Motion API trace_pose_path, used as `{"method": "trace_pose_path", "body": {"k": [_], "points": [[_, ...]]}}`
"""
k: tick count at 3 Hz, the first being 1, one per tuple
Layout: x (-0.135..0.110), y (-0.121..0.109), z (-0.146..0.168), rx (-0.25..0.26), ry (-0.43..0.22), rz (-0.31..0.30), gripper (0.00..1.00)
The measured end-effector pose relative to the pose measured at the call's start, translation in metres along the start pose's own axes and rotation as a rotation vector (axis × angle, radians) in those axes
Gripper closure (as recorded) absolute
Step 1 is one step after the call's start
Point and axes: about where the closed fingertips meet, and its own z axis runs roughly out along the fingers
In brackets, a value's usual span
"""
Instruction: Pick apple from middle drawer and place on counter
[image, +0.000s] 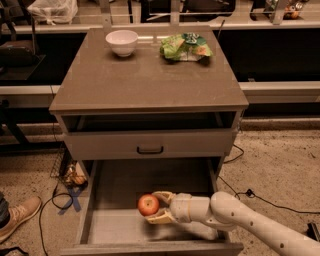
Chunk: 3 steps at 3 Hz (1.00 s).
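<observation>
The red-orange apple (148, 204) sits between the two pale fingers of my gripper (156, 206), held a little above the floor of the open middle drawer (102, 226). The gripper is shut on the apple; one finger lies above it and one below. My white arm reaches in from the lower right. The grey-brown counter (145, 80) is the top slab of the cabinet, above and behind the drawer.
A white bowl (122, 41) and a green-and-yellow snack bag (185, 46) stand at the back of the counter. The top drawer front (150, 145) with a black handle hangs over the middle drawer. Cables and a shoe (17, 214) lie on the floor left.
</observation>
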Motion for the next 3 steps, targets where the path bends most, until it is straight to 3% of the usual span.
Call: {"method": "trace_pose_path", "body": {"k": [1,2,3], "points": [[0.0,0.0,0.0,0.0,0.0,0.0,1.0],[-0.044,-0.015,-0.042,0.045,-0.054,-0.037,1.0],[-0.104,-0.03,-0.092,0.085,-0.073,-0.098,1.0]]}}
